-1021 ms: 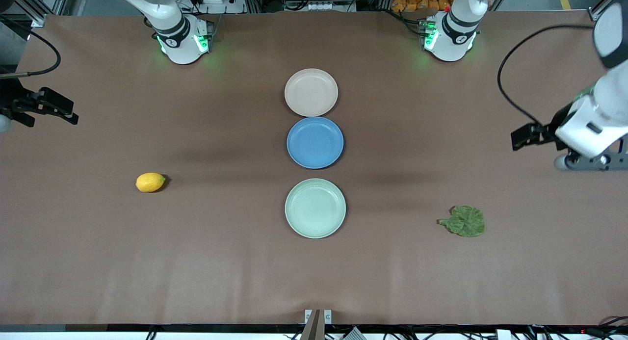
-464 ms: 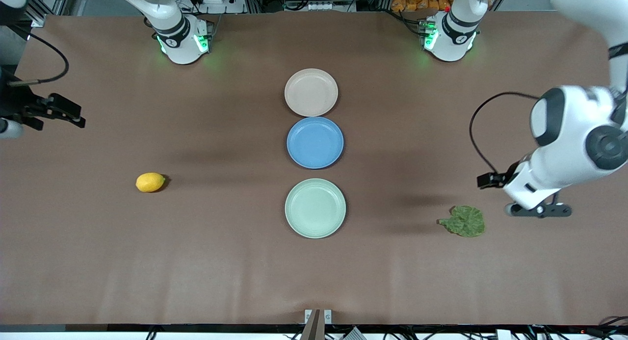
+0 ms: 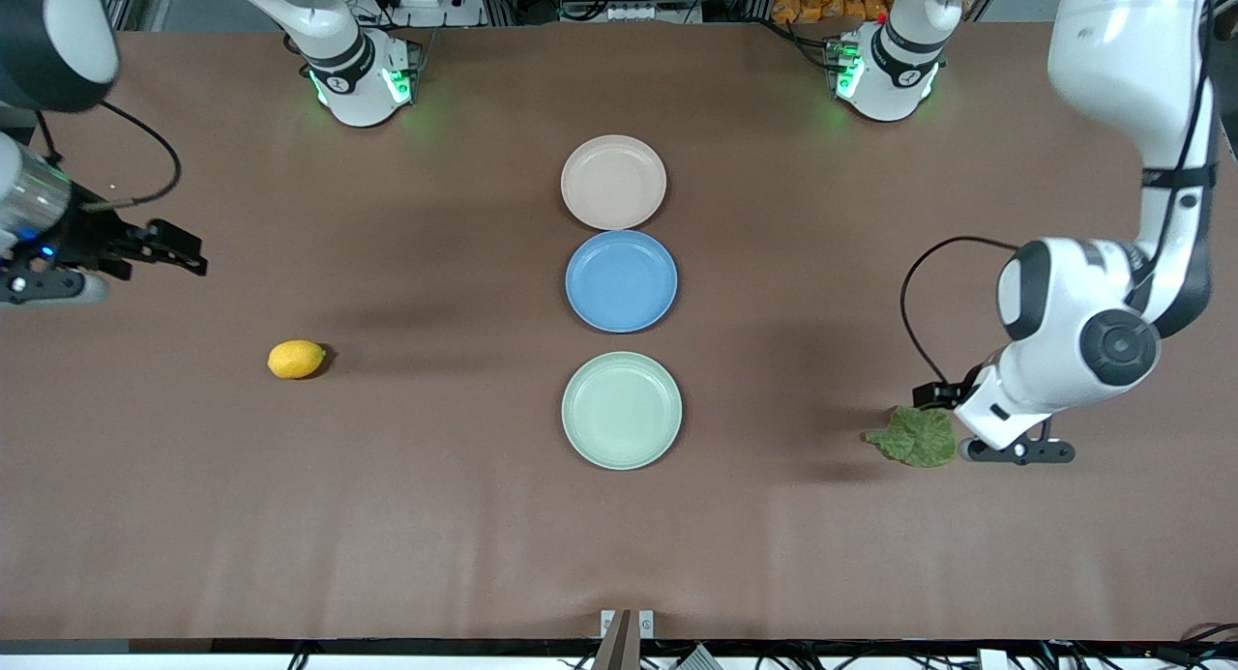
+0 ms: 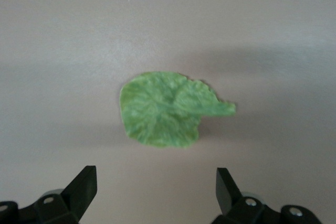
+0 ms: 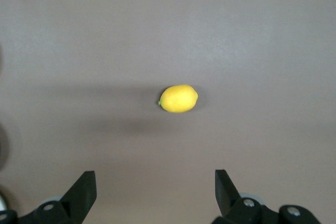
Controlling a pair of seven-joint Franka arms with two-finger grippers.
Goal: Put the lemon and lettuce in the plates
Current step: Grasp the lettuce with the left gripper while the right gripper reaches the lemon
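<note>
The yellow lemon [image 3: 296, 359] lies on the brown table toward the right arm's end; it also shows in the right wrist view [image 5: 179, 98]. The green lettuce [image 3: 914, 436] lies flat toward the left arm's end and shows in the left wrist view [image 4: 165, 109]. The beige-pink plate [image 3: 613, 182] and the mint green plate [image 3: 621, 410] are empty at mid-table. My left gripper [image 3: 1016, 450] [image 4: 156, 182] is open, still well above the lettuce. My right gripper [image 3: 53, 285] [image 5: 155, 182] is open and empty, above the table's edge, apart from the lemon.
A blue plate [image 3: 621, 280] sits between the beige-pink and mint green plates, all three in one row. The arm bases [image 3: 363, 80] [image 3: 885, 71] stand along the edge farthest from the front camera. Bare brown tabletop surrounds the lemon and the lettuce.
My left arm has swung down and toward the lettuce, ending well above it. My right gripper has shifted a little toward the lemon. Lemon, lettuce and plates have not moved.
</note>
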